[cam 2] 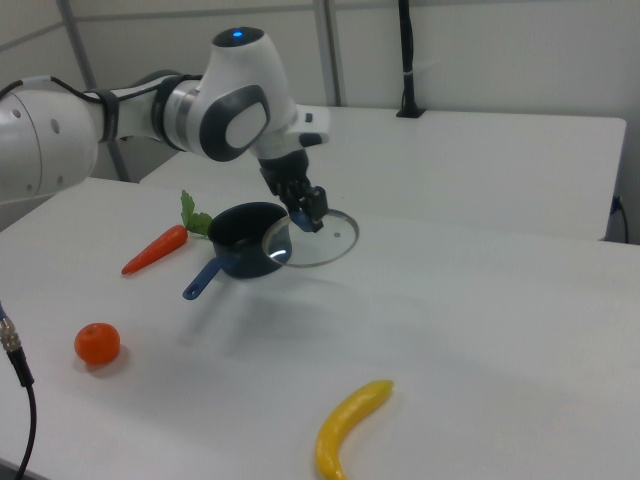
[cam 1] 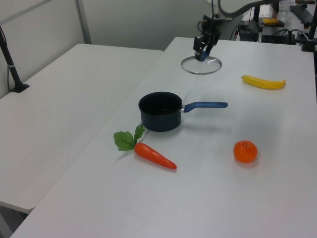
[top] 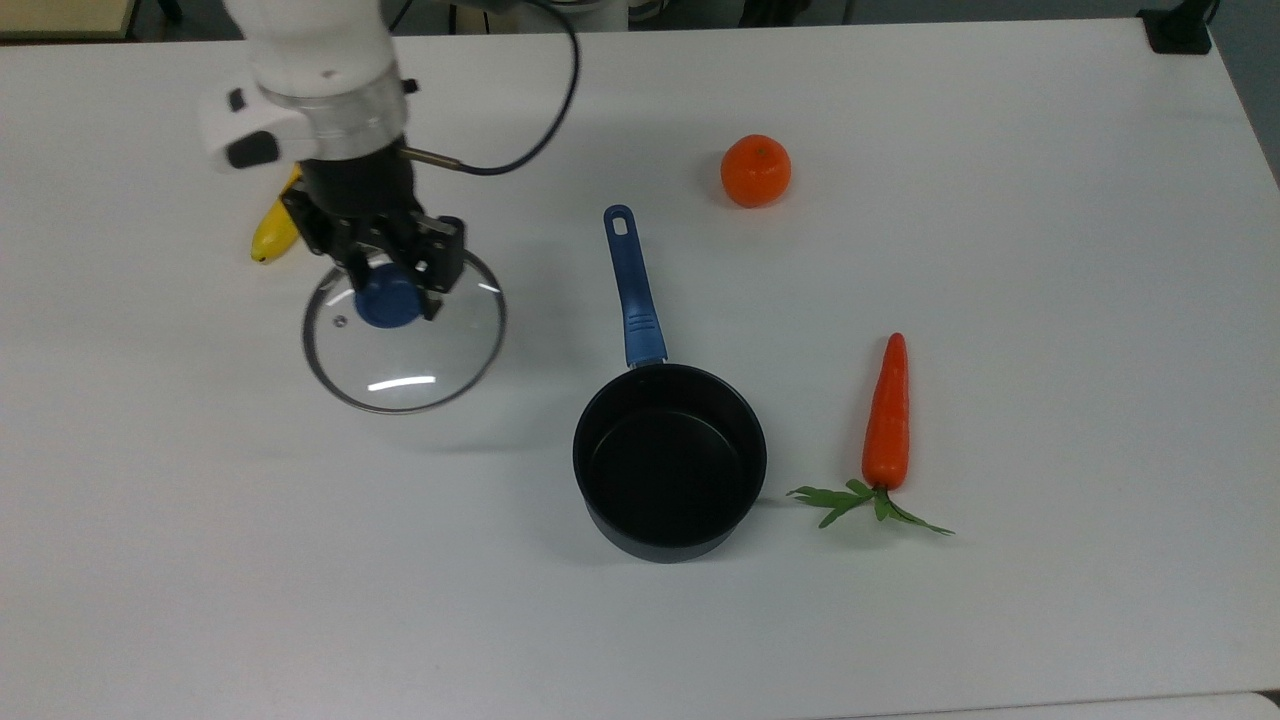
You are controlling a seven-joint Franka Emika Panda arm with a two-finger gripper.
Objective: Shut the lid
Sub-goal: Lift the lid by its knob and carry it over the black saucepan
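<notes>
My gripper point(top: 392, 290) is shut on the blue centre knob of the round glass lid point(top: 410, 372), which hangs level in the air above the table. In the left view the gripper point(cam 1: 202, 53) holds the lid point(cam 1: 202, 68) beyond the pot, near the far end of the table. In the right view the gripper point(cam 2: 310, 216) carries the lid point(cam 2: 322, 246) just right of the pot. The black saucepan point(top: 669, 461) with its blue handle point(top: 633, 291) stands open on the table, to the top view's right of the lid.
An orange point(top: 756, 170) lies beyond the pot handle. A carrot point(top: 886, 415) with green leaves lies to the top view's right of the pot. A yellow banana point(top: 274, 229) lies behind the gripper, and also shows as a banana point(cam 2: 345, 433) in the right view.
</notes>
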